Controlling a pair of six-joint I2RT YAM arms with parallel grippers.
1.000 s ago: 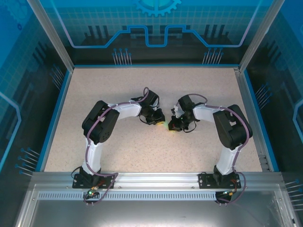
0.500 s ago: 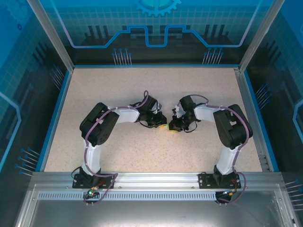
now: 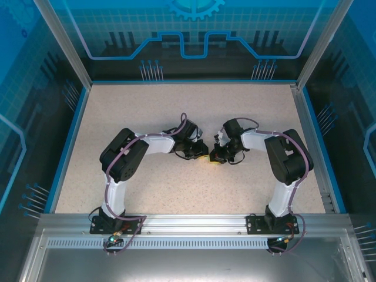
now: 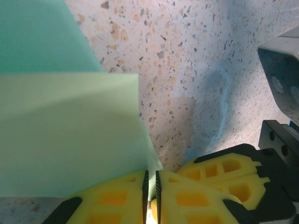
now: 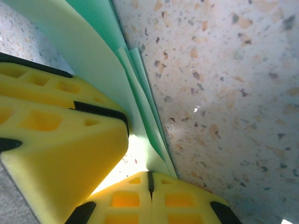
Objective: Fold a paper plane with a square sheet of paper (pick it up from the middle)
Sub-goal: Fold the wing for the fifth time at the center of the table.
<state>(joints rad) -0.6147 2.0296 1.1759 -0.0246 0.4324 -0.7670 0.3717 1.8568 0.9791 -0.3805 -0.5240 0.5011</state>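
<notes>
Your left gripper has its yellow fingers slightly open, leaving a small clear gap. The lower corner of the folded sheet of paper runs into that gap. Your right gripper is fully closed, pinching the stacked mint-green layers where they narrow down into its tips. The two grippers meet tip to tip near the middle of the speckled table, with the paper caught between them.
</notes>
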